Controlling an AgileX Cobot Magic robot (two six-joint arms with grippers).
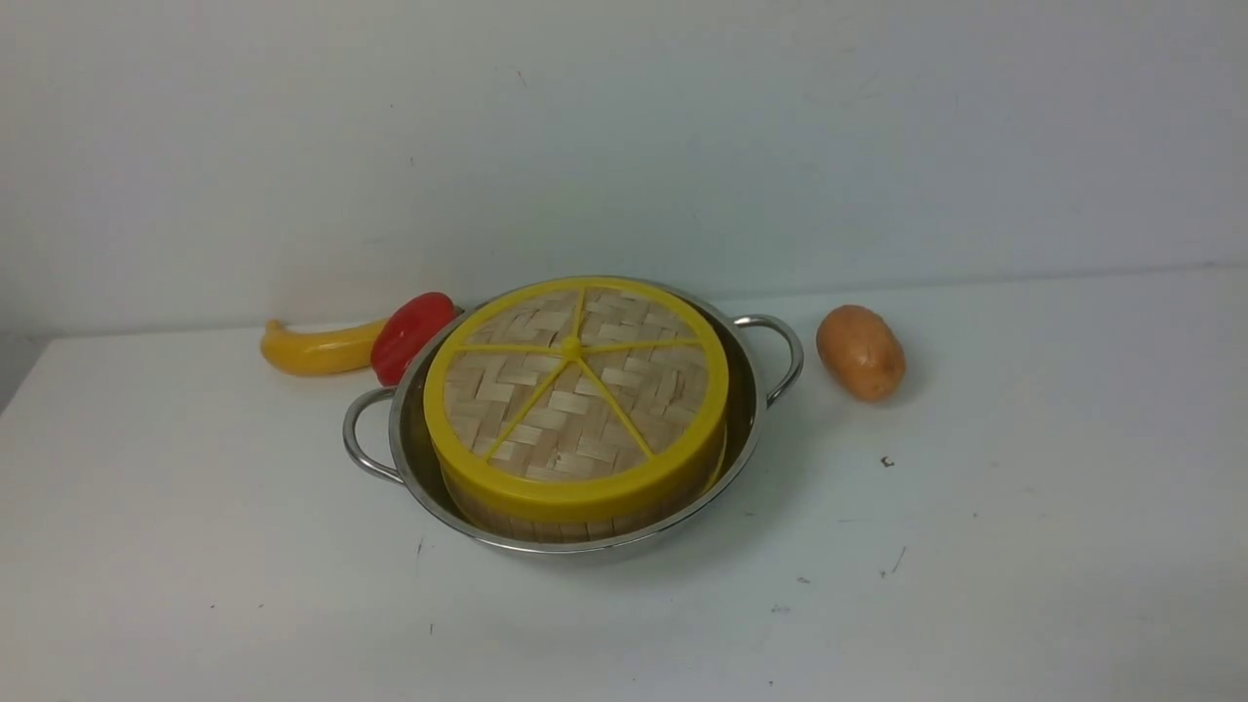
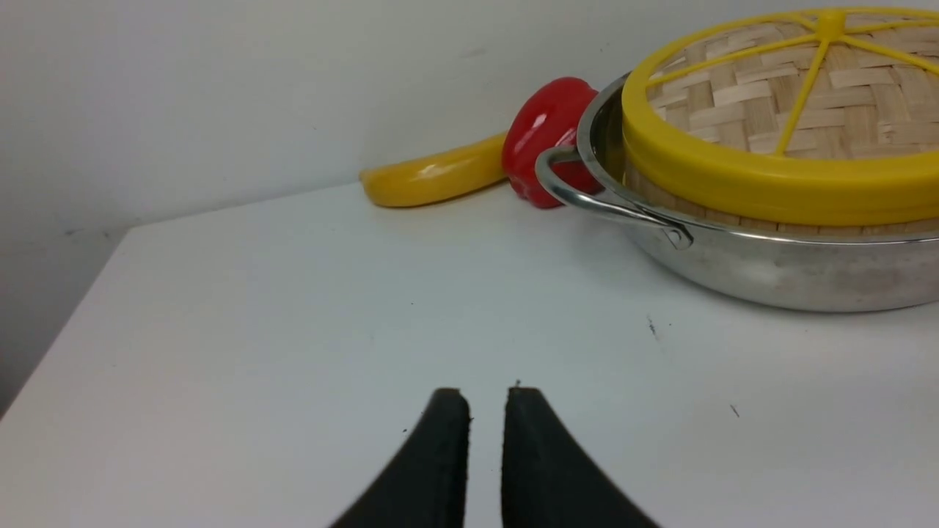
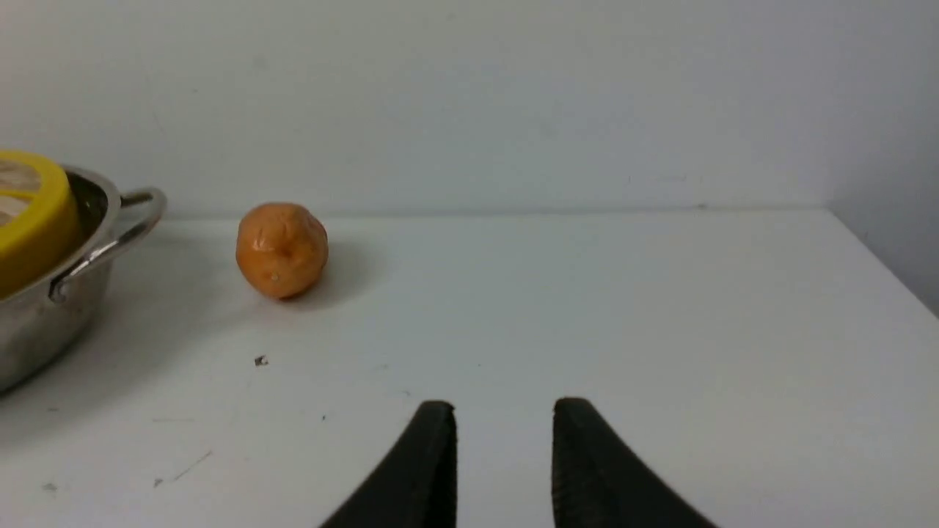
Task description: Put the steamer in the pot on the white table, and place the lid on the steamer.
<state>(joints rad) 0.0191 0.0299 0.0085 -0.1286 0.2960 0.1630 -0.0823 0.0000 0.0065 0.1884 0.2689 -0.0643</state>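
The pot (image 1: 749, 419) stands on the white table (image 1: 975, 585) left of centre. The steamer (image 1: 585, 525) sits inside it, only its bamboo wall showing, slightly tilted. The lid (image 1: 575, 385) lies on top of the steamer and covers it. Neither gripper shows in the front view. In the left wrist view my left gripper (image 2: 487, 396) hangs over bare table, well apart from the pot (image 2: 770, 271) and lid (image 2: 777, 110), jaws nearly together and empty. In the right wrist view my right gripper (image 3: 505, 407) is over bare table, jaws apart and empty, away from the pot (image 3: 44, 315).
A yellow banana-like fruit (image 1: 317, 348) and a red pepper (image 1: 409, 334) lie behind the pot's left handle, the pepper touching the rim. A potato (image 1: 860, 352) lies right of the pot's right handle. A wall runs along the table's far edge.
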